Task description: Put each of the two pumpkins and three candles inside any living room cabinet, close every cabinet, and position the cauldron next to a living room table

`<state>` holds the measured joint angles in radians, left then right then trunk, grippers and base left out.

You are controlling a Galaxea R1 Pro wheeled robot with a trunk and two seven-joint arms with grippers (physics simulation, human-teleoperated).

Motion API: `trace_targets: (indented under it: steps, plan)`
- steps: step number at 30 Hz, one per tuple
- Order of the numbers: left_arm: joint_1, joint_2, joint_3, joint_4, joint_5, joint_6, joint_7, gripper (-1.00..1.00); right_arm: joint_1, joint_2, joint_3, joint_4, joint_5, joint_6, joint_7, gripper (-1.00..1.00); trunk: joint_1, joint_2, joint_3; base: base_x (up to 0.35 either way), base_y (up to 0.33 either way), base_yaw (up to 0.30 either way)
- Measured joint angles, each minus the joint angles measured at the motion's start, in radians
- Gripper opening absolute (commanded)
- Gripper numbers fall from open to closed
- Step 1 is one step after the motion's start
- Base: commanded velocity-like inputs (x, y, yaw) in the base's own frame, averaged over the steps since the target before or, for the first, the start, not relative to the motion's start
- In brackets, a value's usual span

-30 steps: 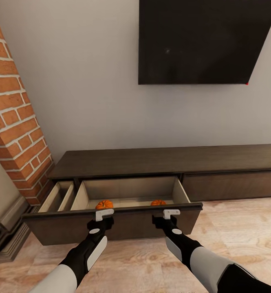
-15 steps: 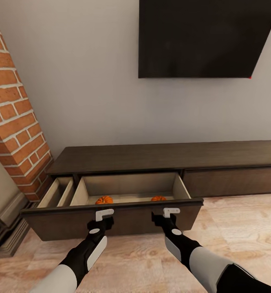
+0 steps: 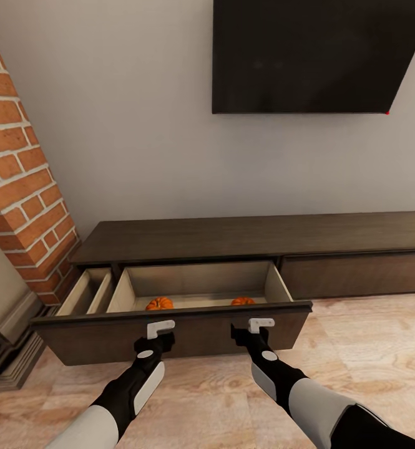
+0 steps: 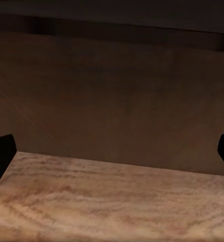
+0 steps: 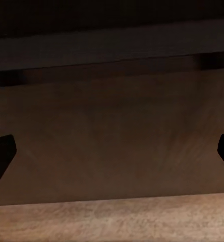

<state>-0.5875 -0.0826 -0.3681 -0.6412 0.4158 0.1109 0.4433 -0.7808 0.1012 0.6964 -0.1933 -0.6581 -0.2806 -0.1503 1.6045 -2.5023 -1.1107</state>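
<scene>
Inside: two pumpkins (image 3: 160, 304) (image 3: 243, 301), one drawer (image 3: 170, 330).

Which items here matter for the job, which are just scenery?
Job: two pumpkins in the open drawer of the cabinet; left gripper and right gripper at the drawer front.
Scenery: wall TV, brick column.

1. No text, label, brand, number or sign can be read in any of the views.
2. The dark screen (image 3: 307, 53) on the wall is blank; it carries no logo or writing.
3. The drawer front (image 3: 176, 333) of the cabinet (image 3: 257, 237) is plain dark wood, without any mark.
</scene>
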Motion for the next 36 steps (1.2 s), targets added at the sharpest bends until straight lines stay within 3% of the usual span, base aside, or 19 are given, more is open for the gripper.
trace_targets:
  steps: [23, 36]
  plan:
    - [-0.003, 0.001, 0.001, 0.000, 0.001, -0.001, 0.000, 1.00, 0.000, 0.000, 0.003, 0.000, 0.000, 0.001, 0.001, 1.00, 0.000, 0.000, 0.000, 0.138, 0.005, 0.000]
    - [-0.003, 0.001, 0.001, 0.000, 0.002, 0.001, 0.000, 1.00, 0.001, 0.000, 0.006, 0.000, 0.000, 0.001, 0.002, 1.00, 0.000, 0.000, 0.000, 0.303, 0.000, 0.000]
